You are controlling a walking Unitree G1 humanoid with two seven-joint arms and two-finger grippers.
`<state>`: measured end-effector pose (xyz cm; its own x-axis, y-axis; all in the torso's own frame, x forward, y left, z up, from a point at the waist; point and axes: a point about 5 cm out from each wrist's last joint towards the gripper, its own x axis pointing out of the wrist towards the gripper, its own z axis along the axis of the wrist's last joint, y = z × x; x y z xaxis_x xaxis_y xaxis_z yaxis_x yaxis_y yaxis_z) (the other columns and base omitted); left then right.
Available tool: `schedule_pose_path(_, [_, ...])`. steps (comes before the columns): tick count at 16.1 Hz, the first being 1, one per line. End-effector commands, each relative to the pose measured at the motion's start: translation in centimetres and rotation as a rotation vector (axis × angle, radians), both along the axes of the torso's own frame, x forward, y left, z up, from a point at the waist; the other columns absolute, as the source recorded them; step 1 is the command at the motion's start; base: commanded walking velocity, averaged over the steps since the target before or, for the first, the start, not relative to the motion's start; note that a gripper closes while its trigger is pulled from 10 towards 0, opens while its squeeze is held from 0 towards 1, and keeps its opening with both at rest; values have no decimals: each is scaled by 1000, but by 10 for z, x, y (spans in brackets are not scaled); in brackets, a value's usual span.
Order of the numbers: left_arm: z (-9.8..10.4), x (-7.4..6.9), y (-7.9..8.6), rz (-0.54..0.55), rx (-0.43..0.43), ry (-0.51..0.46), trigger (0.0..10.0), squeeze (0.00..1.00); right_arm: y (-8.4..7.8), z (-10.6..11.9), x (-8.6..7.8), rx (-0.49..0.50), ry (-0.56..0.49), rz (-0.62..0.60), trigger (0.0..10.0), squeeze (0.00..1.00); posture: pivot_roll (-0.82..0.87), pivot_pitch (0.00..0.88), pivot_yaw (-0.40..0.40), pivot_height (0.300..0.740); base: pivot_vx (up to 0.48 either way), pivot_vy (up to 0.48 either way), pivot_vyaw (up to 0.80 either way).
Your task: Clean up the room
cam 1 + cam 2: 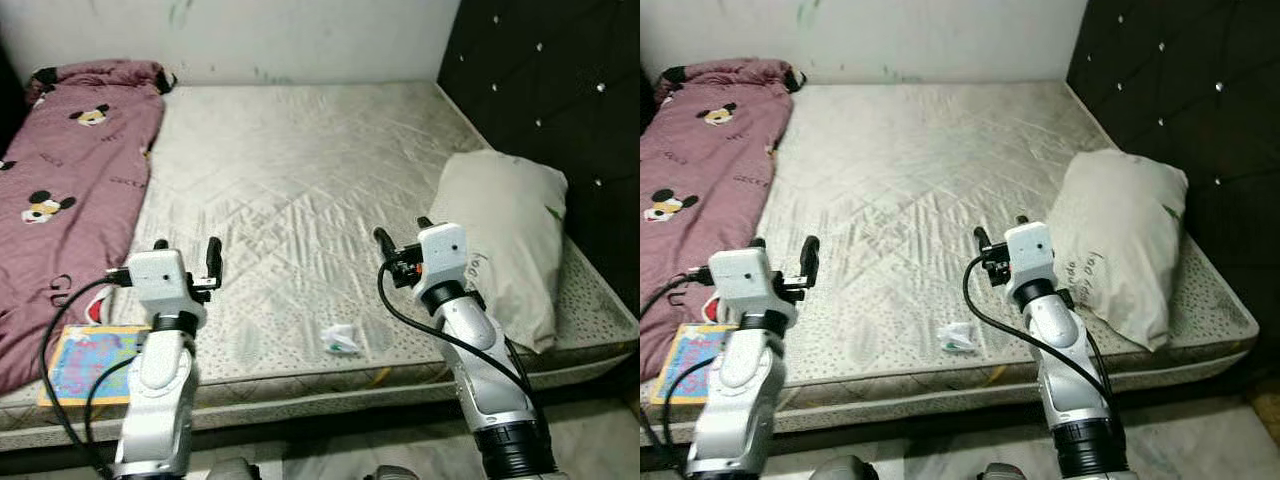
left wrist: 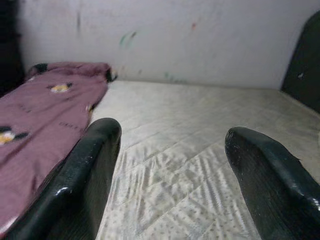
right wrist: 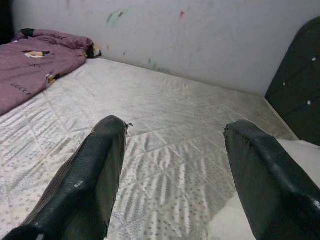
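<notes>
- The left pincer (image 1: 186,258) is raised over the near edge of the bed, its two black fingers (image 2: 85,170) spread apart with nothing between them.
- The right pincer (image 1: 402,238) is held up at about the same height, just beside the pillow (image 1: 505,240); its fingers (image 3: 95,175) are also spread wide and grip nothing.
- The bare mattress (image 1: 290,190) has a quilted, pale grey cover and takes up most of the scene.
- A small crumpled wrapper (image 1: 340,340), white with a touch of green, lies on the mattress near its front edge, between the two arms and touched by neither.
- The pale pillow lies at the robot's right side of the bed, against the dark tufted headboard (image 1: 545,90).
- A pink blanket (image 1: 70,190) with cartoon mouse prints stretches along the left side of the bed, up to the wall (image 1: 300,35).
- A flat, colourful book (image 1: 90,362) lies at the near left corner of the bed, at the blanket's edge and behind the left arm.
</notes>
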<state>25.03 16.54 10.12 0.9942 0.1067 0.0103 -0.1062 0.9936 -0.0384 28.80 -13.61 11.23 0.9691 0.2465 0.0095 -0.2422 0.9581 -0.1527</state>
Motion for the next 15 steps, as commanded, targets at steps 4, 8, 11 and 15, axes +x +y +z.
schedule_pose_path(4, [0,-1,0,-66,-43,31,10000,0,-2,6,4,6,-18,-10,10000,0,-61,0,-1,740,0,0,0])
schedule_pose_path(8, [5,12,-1,-13,80,23,10000,0,4,12,14,16,-44,-8,10000,0,-60,0,11,740,0,0,0])
schedule_pose_path(11, [9,20,4,-41,52,-6,10000,0,6,12,20,-2,-45,-7,10000,0,-63,0,11,740,0,0,0])
schedule_pose_path(15, [10,25,5,-51,66,-13,10000,0,0,10,22,-10,-54,-44,10000,0,-56,0,24,740,0,0,503])
